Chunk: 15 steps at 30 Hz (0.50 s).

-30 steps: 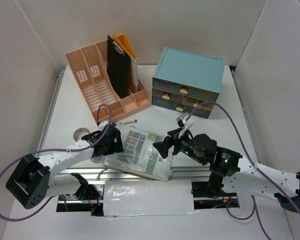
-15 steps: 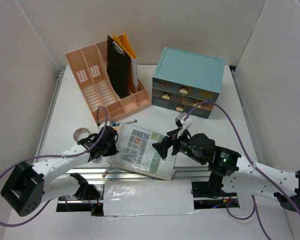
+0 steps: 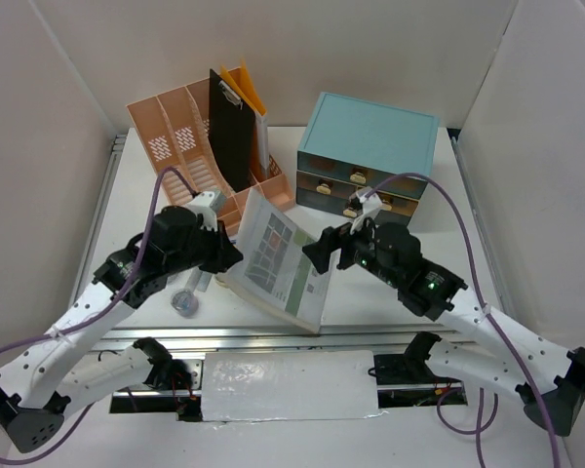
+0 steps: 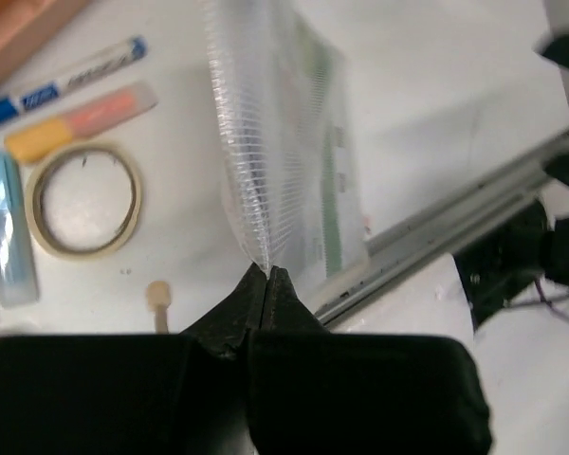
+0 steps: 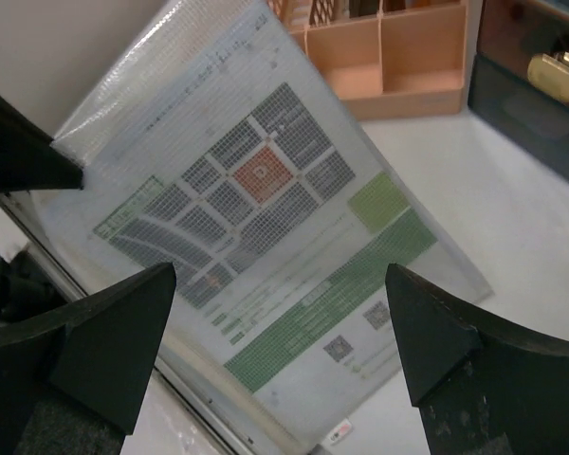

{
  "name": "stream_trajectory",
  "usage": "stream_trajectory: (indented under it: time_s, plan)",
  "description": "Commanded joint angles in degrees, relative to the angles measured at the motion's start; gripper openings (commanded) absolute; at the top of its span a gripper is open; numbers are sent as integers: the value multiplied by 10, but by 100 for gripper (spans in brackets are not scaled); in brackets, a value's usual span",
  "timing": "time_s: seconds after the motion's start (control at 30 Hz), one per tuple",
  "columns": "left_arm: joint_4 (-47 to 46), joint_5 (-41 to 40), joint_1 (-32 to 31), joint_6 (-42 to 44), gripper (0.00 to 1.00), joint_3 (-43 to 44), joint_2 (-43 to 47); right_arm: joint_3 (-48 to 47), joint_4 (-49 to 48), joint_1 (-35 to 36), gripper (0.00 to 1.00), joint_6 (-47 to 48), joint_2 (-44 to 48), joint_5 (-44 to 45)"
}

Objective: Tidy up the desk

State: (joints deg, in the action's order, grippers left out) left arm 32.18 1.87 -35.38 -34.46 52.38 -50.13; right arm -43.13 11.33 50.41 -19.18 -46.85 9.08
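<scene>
The left gripper (image 4: pixel 267 277) is pinching shut on an edge of the mesh pouch (image 3: pixel 278 258) (printed sheet inside), holding it tilted over the desk (image 3: pixel 136 219). The right gripper (image 5: pixel 280 313) is gaping wide beside it.

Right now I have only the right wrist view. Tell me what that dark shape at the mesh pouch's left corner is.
Observer: That's the left hand, shut on the mesh pouch and pinching its corner.
Operator: Report what's on the desk on the pouch's far side.
Observer: A tape roll, a blue-and-white marker and a pink-and-yellow pen lie flat on the desk, apart from the pouch.
Operator: Describe how the pouch sits from above.
Observer: It's tilted up, with its low end near the front rail and its raised end toward the pink organizer.
</scene>
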Motion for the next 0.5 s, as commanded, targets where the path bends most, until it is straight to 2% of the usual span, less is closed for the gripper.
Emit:
stream_trajectory:
  time_s: [0.0, 0.2, 0.27, 0.33, 0.47]
  plan:
    - [50, 87, -2, 133, 0, 103, -17, -64, -24, -56, 100, 36, -14, -163]
    - [89, 183, -1, 225, 0, 204, -30, -130, 30, -96, 100, 158, -39, -295]
    - [85, 245, -1, 243, 0, 219, -23, -140, 38, -120, 100, 166, -39, -332]
    - [81, 304, -2, 270, 0, 228, -14, -145, 40, -161, 100, 173, -41, -412]
    - [88, 371, -1, 302, 0, 257, -1, -155, 54, -215, 100, 186, -50, -538]
